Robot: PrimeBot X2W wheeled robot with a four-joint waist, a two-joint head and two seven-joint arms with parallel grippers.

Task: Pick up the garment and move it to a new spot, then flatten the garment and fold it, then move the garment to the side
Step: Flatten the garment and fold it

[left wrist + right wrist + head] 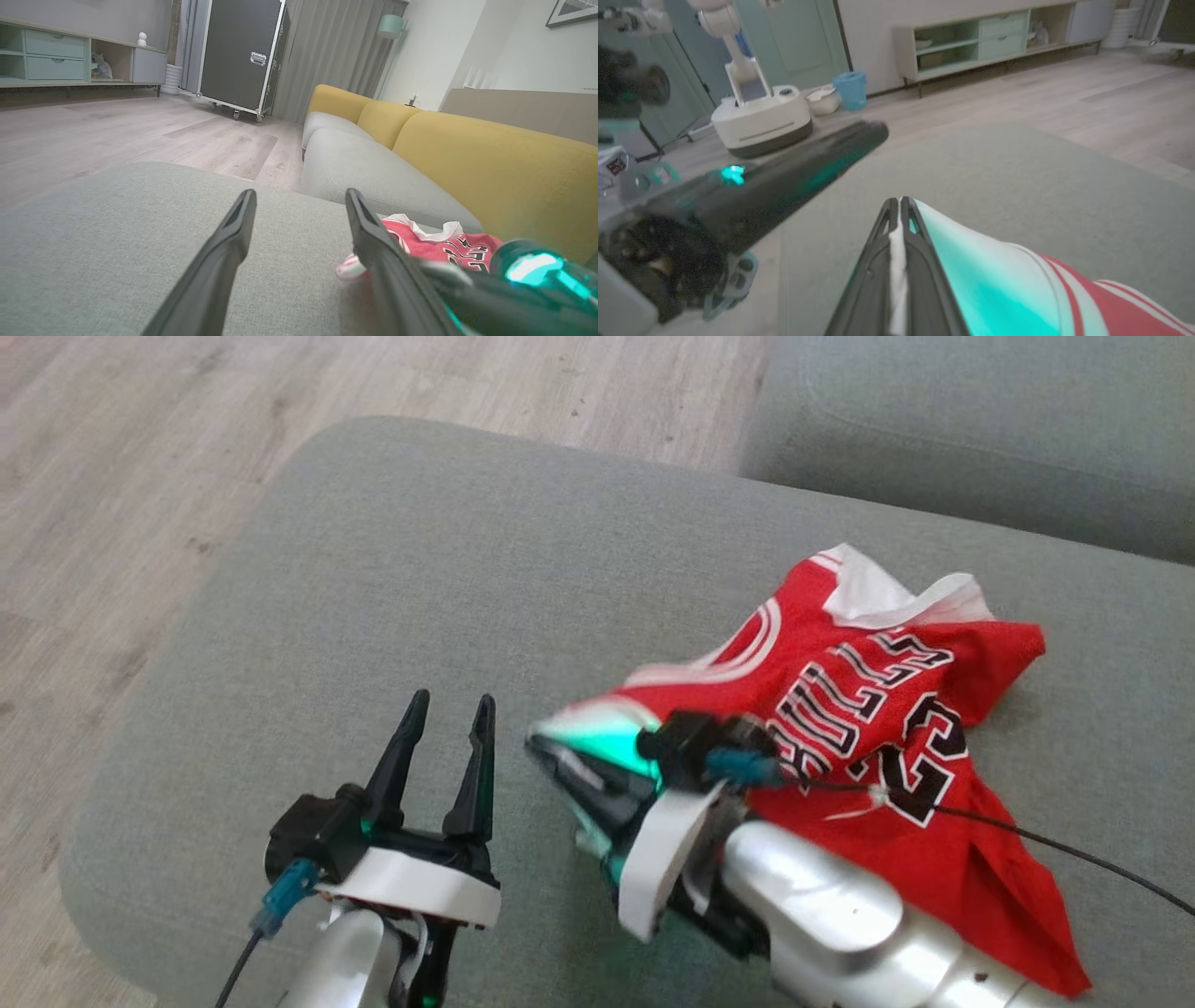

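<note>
The garment (868,709), a red jersey with white trim and black lettering, lies crumpled on the right half of a grey ottoman (448,569). My right gripper (537,742) is shut on its white-edged corner, which is stretched out to the left of the heap. The right wrist view shows white cloth pinched between the closed fingers of that gripper (900,201), with the garment (1064,289) trailing to the right. My left gripper (453,700) stands open over bare cushion just left of that corner, with nothing in it. In the left wrist view the garment (434,245) lies right of my open left gripper (300,193).
The ottoman's left edge drops to a wood floor (140,476). A grey sofa seat (980,420) with a yellow back (490,158) adjoins at the far right. Across the room stand a black wheeled case (240,51), a sideboard (994,42) and another robot's white base (756,116).
</note>
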